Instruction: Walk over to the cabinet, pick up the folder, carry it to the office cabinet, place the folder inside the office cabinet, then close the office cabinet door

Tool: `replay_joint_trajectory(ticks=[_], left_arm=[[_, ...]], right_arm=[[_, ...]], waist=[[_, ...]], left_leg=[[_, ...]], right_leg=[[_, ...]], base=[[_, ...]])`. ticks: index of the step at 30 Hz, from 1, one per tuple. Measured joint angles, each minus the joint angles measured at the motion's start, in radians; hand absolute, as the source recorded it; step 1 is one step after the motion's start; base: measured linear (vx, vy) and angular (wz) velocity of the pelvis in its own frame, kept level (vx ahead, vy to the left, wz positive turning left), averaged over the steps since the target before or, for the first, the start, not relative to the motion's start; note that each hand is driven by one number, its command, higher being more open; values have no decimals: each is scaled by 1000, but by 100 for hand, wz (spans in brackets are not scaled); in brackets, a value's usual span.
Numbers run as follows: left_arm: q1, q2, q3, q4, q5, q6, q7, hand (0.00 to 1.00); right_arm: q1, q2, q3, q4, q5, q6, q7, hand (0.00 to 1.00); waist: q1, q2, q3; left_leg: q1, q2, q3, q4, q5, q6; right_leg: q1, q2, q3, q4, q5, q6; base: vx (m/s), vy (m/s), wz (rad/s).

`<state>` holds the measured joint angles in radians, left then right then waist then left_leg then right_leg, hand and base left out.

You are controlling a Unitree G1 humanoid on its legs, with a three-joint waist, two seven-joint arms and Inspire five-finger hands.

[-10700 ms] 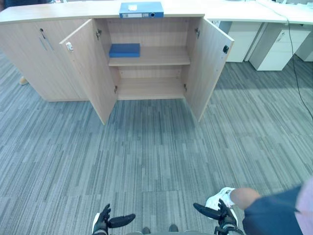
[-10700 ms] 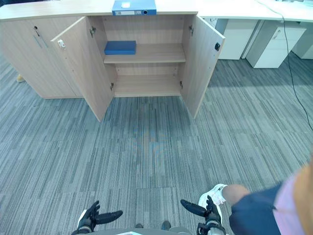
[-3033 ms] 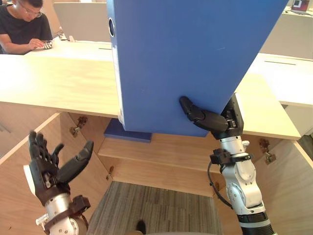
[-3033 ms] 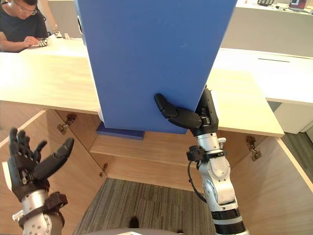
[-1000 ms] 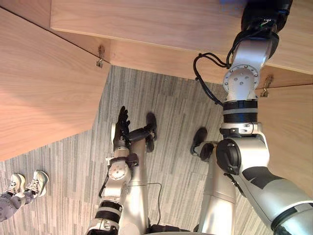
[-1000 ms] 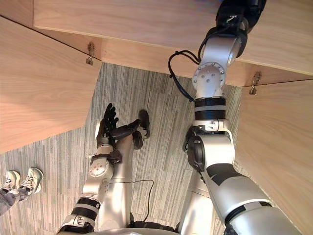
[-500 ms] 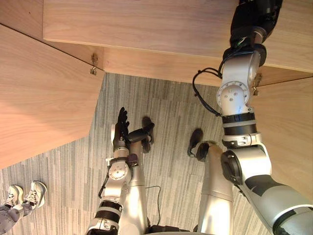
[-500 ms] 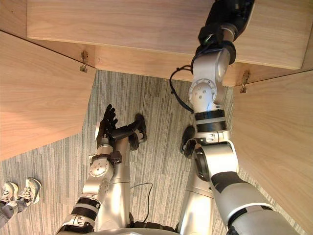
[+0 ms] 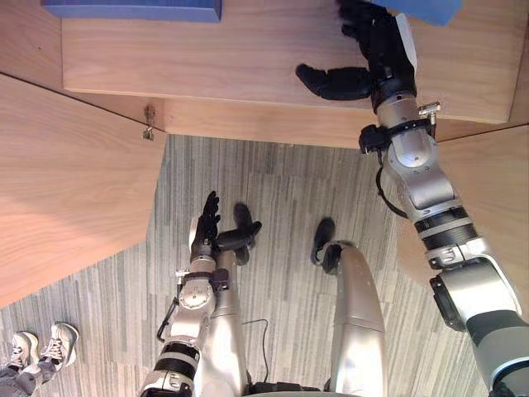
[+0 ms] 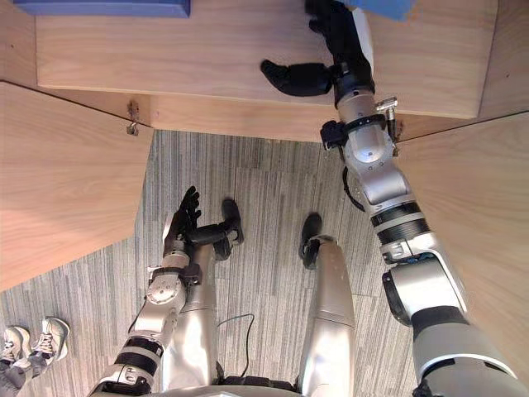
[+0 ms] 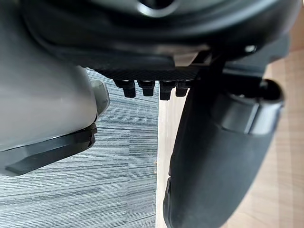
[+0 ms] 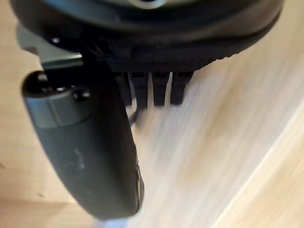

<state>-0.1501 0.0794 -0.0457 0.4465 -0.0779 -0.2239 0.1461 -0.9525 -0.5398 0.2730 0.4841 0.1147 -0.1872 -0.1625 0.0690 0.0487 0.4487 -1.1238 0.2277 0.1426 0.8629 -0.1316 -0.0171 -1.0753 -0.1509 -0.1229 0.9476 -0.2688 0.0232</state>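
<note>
A: Head views first. Where is the folder?
B: A corner of the light blue folder [image 9: 420, 7] shows at the top edge, over the cabinet shelf [image 9: 248, 50] and just beside the right hand [image 9: 376, 51]. I cannot tell whether the two touch, or whether the folder rests on the wood.
A: And that hand?
B: It reaches in above the shelf with its thumb spread wide to the side, and it grips nothing that I can see. A flat dark blue item [image 9: 132, 8] lies on the same shelf, well apart on the left.
A: The left hand?
B: The left hand [image 9: 207, 233] is low over the grey carpet [image 9: 281, 182], fingers straight and thumb out — empty. The left door [image 9: 66, 190] and the right door [image 9: 504, 182] both stand open. A person's shoes [image 9: 37, 346] are at the lower left corner.
A: Left wrist view?
B: The thumb and the row of fingertips [image 11: 152, 89] are apart with nothing between them. Carpet and a pale wooden edge lie beyond.
A: Right wrist view?
B: The same relaxed spread — the thumb stands away from the fingers [image 12: 161, 88], and bare shelf wood shows past them.
</note>
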Motion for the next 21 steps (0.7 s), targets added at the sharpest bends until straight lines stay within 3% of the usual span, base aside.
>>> replay_joint_trajectory(ticks=[6,15,21], left_arm=[[0,0,-1,2,-1,4,-10,100],[0,-4,-1,15,-1,8,-39,100],[0,-3,1,18,-2,7,-36,100]], right_arm=[[-43,-18,-13,61,-14,32,10,0],[-14,-24,1,60,215,40,105,0],[-19,-14,7,54,168,40,90,0]], waist=[[1,-3,-2],[-1,-4,-2],[-2,-4,-2]], left_leg=[[10,-1,2,-24,6,1],[32,-1,10,-43,7,0],[32,4,13,-49,7,0]], right_leg=[[16,0,-9,-31,7,2],[34,1,-9,-47,7,2],[34,9,-6,-62,14,3]], base=[[0,0,0],[-10,-16,0],[-14,-19,-4]])
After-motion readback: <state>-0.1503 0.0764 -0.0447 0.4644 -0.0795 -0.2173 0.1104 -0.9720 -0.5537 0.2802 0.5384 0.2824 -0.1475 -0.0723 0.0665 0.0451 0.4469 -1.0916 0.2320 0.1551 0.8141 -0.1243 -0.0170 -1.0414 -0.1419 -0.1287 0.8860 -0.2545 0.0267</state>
